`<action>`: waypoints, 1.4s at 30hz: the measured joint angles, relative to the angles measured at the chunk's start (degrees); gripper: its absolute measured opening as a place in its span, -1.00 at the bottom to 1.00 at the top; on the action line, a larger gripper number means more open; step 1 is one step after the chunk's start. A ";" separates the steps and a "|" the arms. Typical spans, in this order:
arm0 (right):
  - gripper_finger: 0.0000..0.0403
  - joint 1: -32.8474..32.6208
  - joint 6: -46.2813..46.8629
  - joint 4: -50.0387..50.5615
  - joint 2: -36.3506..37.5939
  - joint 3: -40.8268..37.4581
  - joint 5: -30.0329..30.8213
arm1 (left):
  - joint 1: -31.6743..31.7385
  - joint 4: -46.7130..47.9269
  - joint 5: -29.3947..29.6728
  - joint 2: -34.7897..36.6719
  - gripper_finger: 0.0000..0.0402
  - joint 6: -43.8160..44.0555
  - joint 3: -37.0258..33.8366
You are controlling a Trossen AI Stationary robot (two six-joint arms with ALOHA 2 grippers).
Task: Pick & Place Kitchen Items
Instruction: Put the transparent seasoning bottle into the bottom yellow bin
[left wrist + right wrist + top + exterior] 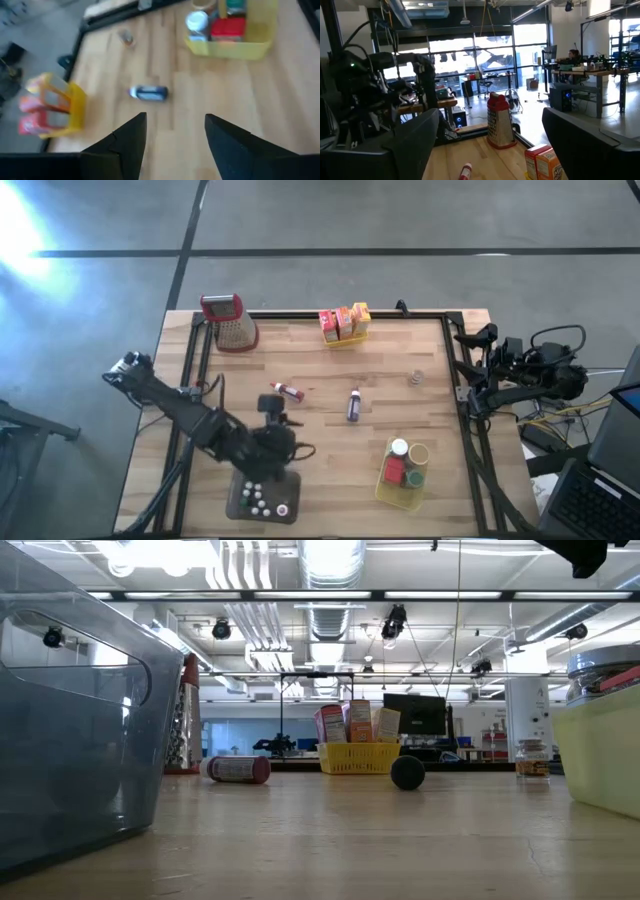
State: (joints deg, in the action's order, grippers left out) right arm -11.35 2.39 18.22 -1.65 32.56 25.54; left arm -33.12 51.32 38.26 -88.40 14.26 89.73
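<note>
Nearby, cylindrical blue-labelled bottle (149, 92) lies on wood-plank table (260, 100).

**Wood, plastic and metal on the bench**

The table (330, 380) is showing pale wooden planks with a smooth, faintly shiny finish, framed by matt black metal rails (465, 430). The grater (500, 122) is looking like dull perforated metal under a glossy red plastic handle. The yellow baskets (235, 45) are reading as translucent plastic, the grey tray (70, 720) as clear smoky plastic. The boxes (343, 323) are looking like printed cardboard.

left tool (172, 145) fingers spread, right tool (490, 145) parted
</note>
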 joint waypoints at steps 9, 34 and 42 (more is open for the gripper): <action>0.77 0.00 0.07 0.00 0.00 0.00 0.00 | 15.01 -1.79 -6.47 2.88 -0.06 -6.71 -2.02; 0.40 0.00 0.51 0.27 0.15 1.75 -1.98 | 28.01 -0.74 -8.70 3.17 -0.17 -9.17 -2.07; 0.29 0.00 4.96 -4.00 0.02 1.73 -1.51 | 28.01 -0.74 -8.62 3.17 -0.17 -9.13 -2.07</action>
State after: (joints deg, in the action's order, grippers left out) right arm -11.35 7.35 14.21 -1.63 34.28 24.03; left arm -5.10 50.57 29.64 -85.23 5.13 87.66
